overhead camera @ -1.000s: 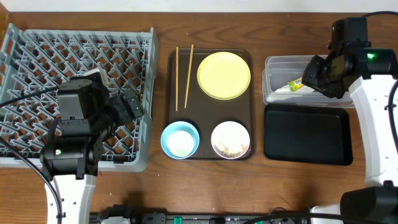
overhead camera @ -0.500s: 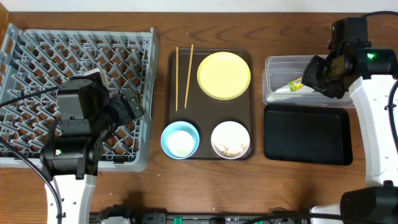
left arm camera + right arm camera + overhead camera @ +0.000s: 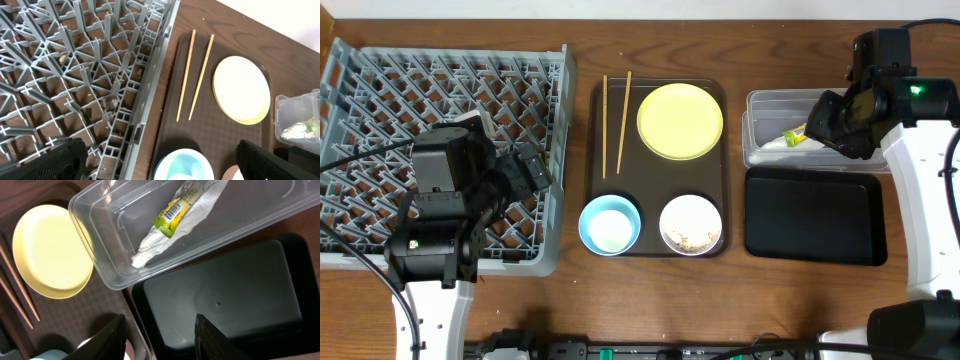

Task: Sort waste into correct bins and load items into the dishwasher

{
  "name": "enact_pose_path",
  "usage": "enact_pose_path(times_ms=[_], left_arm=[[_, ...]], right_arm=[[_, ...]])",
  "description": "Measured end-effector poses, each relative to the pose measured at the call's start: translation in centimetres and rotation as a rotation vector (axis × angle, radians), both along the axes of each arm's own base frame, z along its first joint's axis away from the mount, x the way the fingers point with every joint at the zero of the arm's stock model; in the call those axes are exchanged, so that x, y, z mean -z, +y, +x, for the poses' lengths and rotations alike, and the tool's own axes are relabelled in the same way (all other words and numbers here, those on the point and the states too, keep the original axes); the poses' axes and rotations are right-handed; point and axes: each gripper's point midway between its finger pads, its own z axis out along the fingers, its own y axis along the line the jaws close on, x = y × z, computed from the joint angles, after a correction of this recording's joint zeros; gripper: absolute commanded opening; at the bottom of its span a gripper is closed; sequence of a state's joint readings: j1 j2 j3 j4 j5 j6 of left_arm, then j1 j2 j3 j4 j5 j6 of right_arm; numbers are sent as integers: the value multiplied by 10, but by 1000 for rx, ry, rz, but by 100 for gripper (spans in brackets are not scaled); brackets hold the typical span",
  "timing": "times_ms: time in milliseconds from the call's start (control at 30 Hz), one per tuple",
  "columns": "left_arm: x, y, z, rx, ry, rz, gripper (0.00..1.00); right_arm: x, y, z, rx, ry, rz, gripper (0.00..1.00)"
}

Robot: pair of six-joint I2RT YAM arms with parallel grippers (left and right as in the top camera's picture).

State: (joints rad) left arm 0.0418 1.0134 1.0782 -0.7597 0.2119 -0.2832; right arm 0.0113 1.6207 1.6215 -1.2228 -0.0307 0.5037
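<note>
Right claw (image 3: 160, 336): fingers part open, nothing between them, over the clear tub. Left claw (image 3: 160, 162): wide, empty, above the dish rack (image 3: 75, 65). From overhead my left arm hides part of the rack.

Clear tub (image 3: 250, 215): wrapper (image 3: 170, 217) lying on the crumpled napkin (image 3: 150, 245).

Brown serving tray (image 3: 642, 175) on the table: chopsticks (image 3: 186, 75), yellow plate (image 3: 50, 250), blue bowl (image 3: 610, 225), white bowl (image 3: 691, 224) holding crumbs (image 3: 692, 238). The pale thing inside the blue bowl is hard to make out.
</note>
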Motion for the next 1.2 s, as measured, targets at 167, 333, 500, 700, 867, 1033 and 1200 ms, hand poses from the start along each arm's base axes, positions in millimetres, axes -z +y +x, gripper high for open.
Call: enact_pose_path(times_ms=[167,333,500,700,867,1033,1200], left_arm=[[0,0,0,0,0,0,98],[0,0,0,0,0,0,98],[0,0,0,0,0,0,98],[0,0,0,0,0,0,98],[0,0,0,0,0,0,98],[0,0,0,0,0,0,98],[0,0,0,0,0,0,98]], right_arm=[[0,0,-1,0,4,0,42],[2,0,-5,0,19,0,42],[2,0,-5,0,24,-1,43],[2,0,-7,-11,28,-5,43],[2,0,-7,-12,30,-5,43],[3,0,-8,-14,34,-5,43],[3,0,-9,-14,39,-6,43]])
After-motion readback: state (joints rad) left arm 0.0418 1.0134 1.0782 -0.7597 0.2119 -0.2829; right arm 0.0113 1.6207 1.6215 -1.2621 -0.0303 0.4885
